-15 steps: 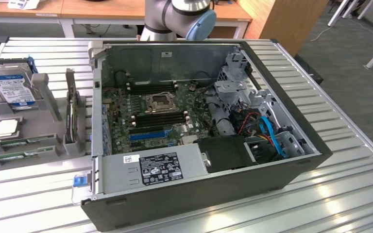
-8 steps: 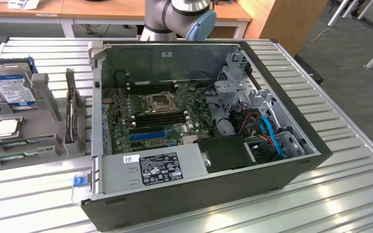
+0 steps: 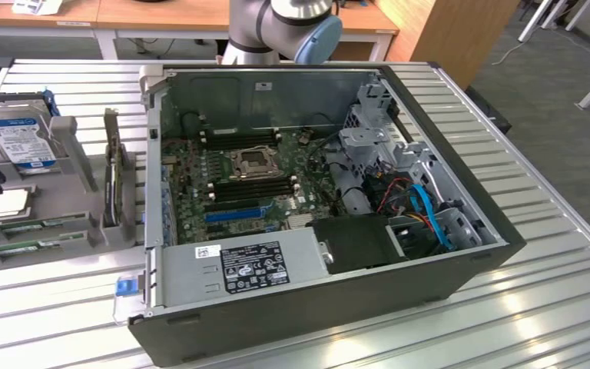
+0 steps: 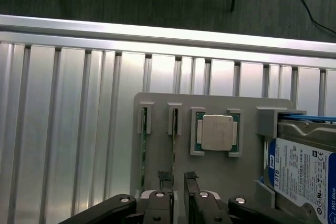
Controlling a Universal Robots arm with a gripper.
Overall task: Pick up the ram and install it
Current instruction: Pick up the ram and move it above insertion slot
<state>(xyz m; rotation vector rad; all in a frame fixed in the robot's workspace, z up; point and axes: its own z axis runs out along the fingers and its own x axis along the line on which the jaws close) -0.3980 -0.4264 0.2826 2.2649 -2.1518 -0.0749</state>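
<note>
Two green ram sticks stand on edge in slots of a grey fixture tray [image 4: 247,182]. The ram [image 4: 174,140] nearer the CPU chip [image 4: 216,132] lines up with the gap between my fingers. A similar stick [image 4: 143,145] stands one slot further out. My gripper [image 4: 177,176] hovers well above the tray, open, with nothing between its fingers [image 4: 164,176]. In the exterior view the ram [image 3: 31,225] and the other stick [image 3: 18,247] sit on the tray [image 3: 74,165] at the exterior view's left, beside the open computer case [image 3: 306,307] with its motherboard [image 3: 249,181].
A blue-labelled hard drive [image 4: 304,171] [image 3: 24,142] and a dark expansion card [image 3: 113,181] stand on the same tray. Inside the case are a power supply [image 3: 249,265] and blue cables [image 3: 429,211]. The arm's base [image 3: 274,31] is behind the case. The slatted metal table's [image 4: 63,129] edge lies just beyond the tray.
</note>
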